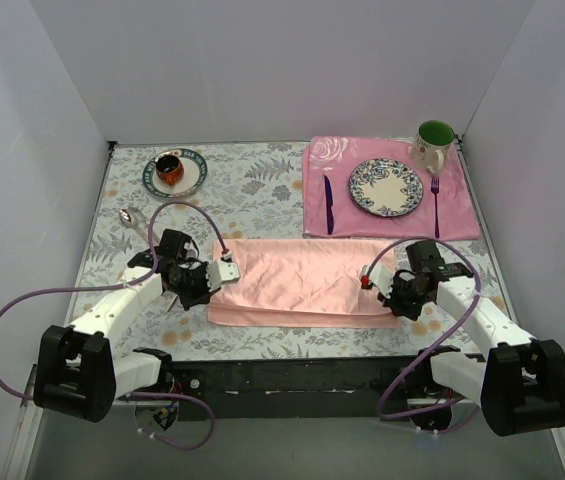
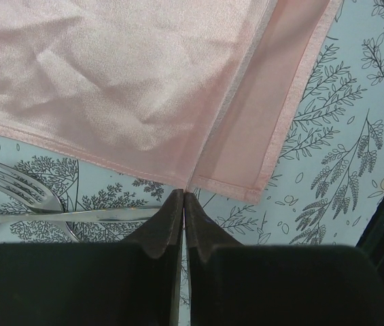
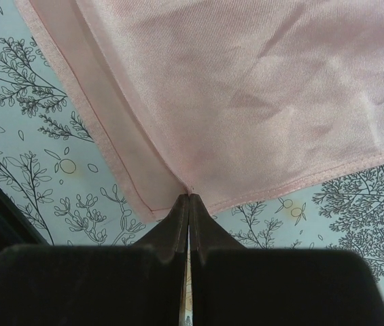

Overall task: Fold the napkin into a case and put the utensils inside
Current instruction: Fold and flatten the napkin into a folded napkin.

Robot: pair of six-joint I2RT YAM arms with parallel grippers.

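Observation:
The salmon-pink napkin [image 1: 302,280] lies flat on the floral tablecloth as a wide oblong, folded over with its top layer a little short of the near edge. My left gripper [image 1: 227,270] is shut on the top layer's near left corner [image 2: 183,192]. My right gripper [image 1: 367,280] is shut on the top layer's near right corner [image 3: 189,197]. The napkin fills the upper part of both wrist views [image 2: 110,81] [image 3: 259,95]. A silver spoon [image 1: 125,215] lies beside the left arm. A silver fork [image 2: 15,187] and another thin silver handle [image 2: 76,216] lie beside the left jaws.
A rose-patterned pink placemat [image 1: 392,222] at the back right carries a patterned plate [image 1: 386,187], a purple knife [image 1: 328,205] and a purple fork [image 1: 435,205]. A green mug [image 1: 433,143] stands on its back right corner. A saucer with a brown cup [image 1: 175,172] is at the back left. White walls enclose the table.

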